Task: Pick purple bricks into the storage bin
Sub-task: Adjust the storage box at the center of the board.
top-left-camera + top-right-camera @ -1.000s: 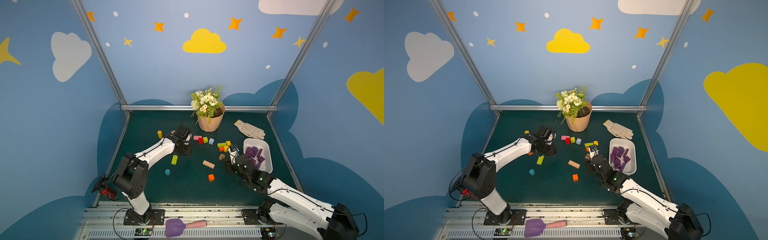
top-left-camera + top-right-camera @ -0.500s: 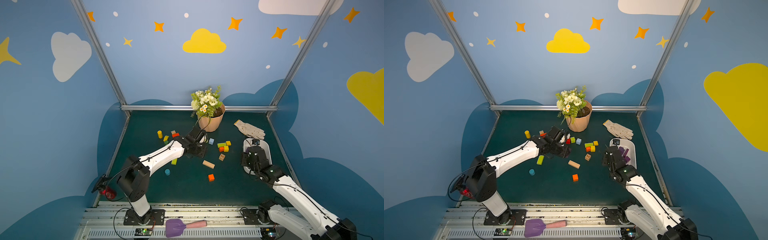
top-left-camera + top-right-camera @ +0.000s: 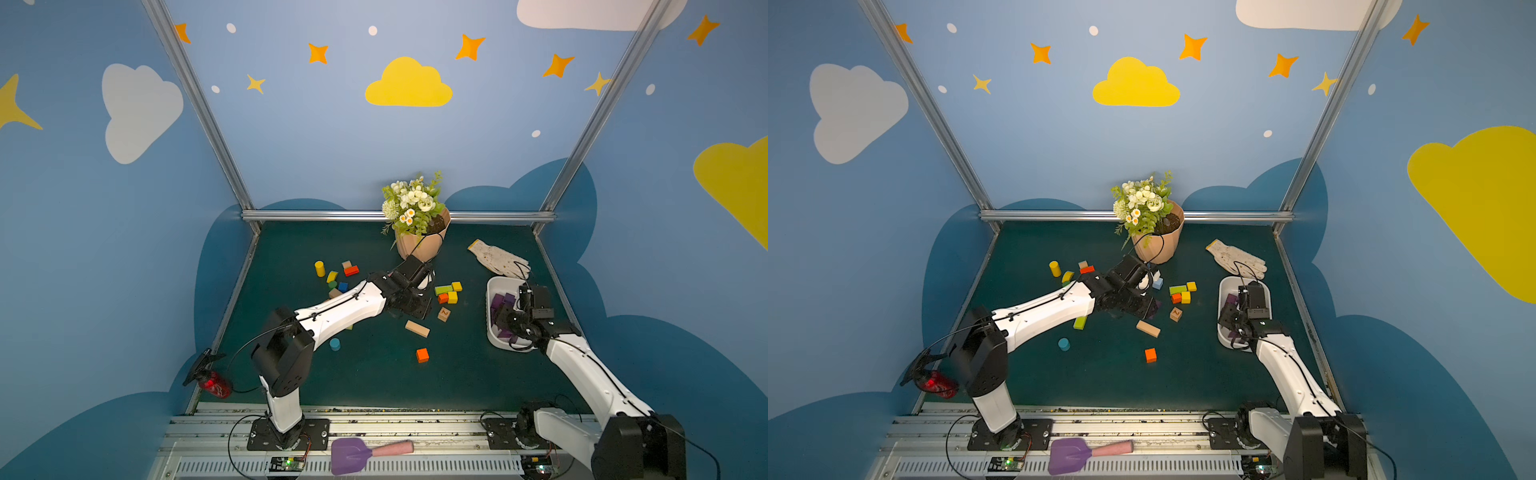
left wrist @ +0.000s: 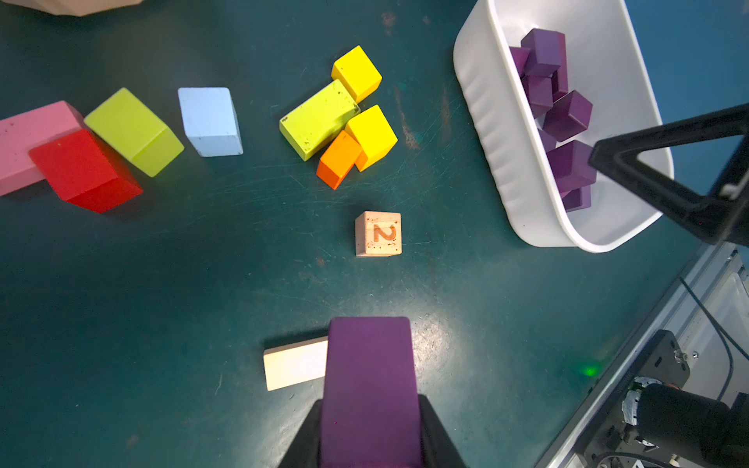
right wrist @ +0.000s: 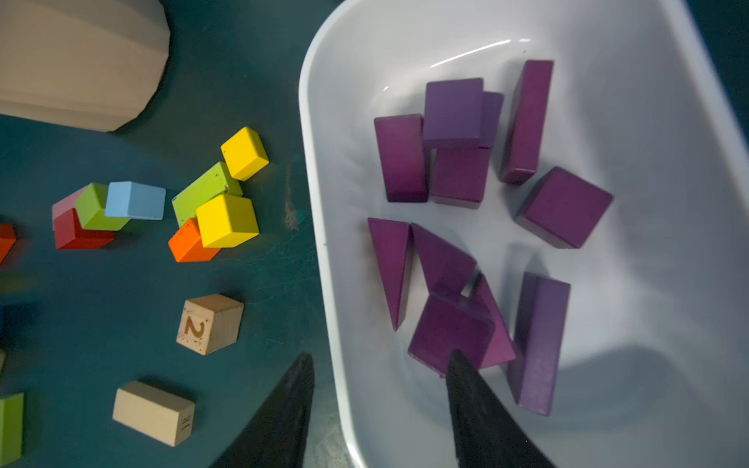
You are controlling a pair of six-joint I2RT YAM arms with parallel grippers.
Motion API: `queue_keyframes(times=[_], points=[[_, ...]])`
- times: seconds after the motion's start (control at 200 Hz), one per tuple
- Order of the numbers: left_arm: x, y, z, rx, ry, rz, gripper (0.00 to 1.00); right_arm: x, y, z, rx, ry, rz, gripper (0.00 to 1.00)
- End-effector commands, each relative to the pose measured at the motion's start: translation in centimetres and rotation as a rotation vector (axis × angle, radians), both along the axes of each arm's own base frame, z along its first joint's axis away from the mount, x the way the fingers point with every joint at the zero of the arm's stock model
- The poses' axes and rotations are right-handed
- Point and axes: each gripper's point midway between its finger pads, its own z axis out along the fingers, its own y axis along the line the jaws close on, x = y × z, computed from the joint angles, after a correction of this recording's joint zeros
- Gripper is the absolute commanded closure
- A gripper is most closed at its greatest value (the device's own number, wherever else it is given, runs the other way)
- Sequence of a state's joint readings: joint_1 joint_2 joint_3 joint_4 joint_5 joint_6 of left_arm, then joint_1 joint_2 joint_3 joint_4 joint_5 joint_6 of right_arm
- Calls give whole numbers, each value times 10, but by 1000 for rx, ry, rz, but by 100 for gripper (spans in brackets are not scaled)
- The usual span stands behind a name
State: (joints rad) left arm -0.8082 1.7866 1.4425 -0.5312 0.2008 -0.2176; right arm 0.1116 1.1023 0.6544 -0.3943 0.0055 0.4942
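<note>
While the left gripper [image 4: 369,413] clamps one purple brick [image 4: 368,360], right gripper [image 5: 381,364] half-open and empty, straddling the storage bin [image 5: 656,170] rim, purple bricks [image 5: 460,174] piled inside.

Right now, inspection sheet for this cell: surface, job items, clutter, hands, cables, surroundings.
Surface: dark green mat, scuffed.
Job's things: storage bin holds about ten purple bricks; one more purple brick is held outside it.
Clutter: loose coloured and wooden blocks, flowerpot, glove on the mat; spade on the front rail.
Hands: left hand shut on the purple brick, above the mat; right hand open, holding nothing, at the bin's wall.
Cables: black cable loops in front of the flowerpot.
Surroundings: blue painted walls.
</note>
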Motion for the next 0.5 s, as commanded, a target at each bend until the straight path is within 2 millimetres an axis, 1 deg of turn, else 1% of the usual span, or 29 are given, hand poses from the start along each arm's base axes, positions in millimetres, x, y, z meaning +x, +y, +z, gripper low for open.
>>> queue_keyframes(times=[0.0,0.105,0.235,0.32,0.401,0.496], points=[[-5,5,21,-26,-25,0,66,20,23,14,98,-47,87,46],[-6,8,22,-20,-30,4,66,26,38,7,128,-38,155,46],[-6,9,23,-17,-33,5,66,30,44,-3,119,-16,186,46],[-5,9,25,-18,-36,5,65,32,51,-6,135,-11,214,46],[-5,9,25,-18,-39,5,65,32,64,-5,139,-24,254,46],[-4,11,25,-12,-40,11,65,31,87,-2,158,-43,313,46]])
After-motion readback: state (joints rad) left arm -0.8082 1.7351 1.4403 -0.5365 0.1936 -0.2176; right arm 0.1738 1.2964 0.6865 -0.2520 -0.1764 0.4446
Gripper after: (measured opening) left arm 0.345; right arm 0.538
